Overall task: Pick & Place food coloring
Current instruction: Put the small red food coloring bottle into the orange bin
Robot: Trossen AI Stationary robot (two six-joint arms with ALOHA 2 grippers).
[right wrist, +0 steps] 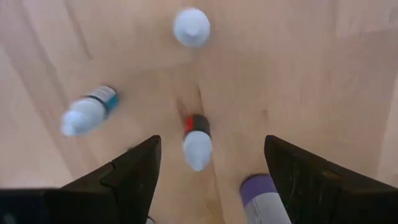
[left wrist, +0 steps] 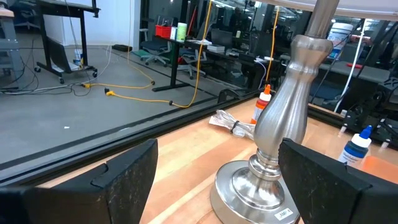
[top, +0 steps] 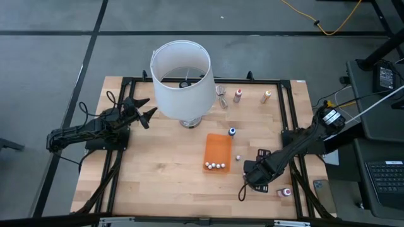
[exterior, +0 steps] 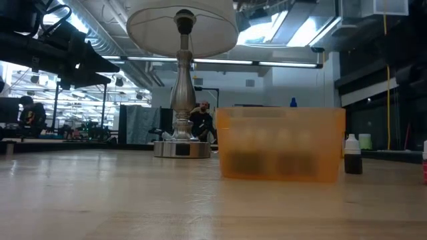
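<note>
Food coloring bottles are scattered on the worktop (top: pixel 158 170): five white-capped ones (top: pixel 215 166) in the orange tray (top: pixel 217 149), a blue one (top: pixel 231 131) just beyond it. The right gripper (right wrist: pixel 208 162) hovers with fingers open over a red-banded bottle (right wrist: pixel 196 142). The left gripper (top: pixel 146 108) waits, fingers open, beside the lamp (top: pixel 182 79).

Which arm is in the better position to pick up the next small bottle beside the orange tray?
The right. Its open right gripper hangs directly over loose bottles near the orange tray. The left gripper waits open by the lamp base, away from them.
</note>
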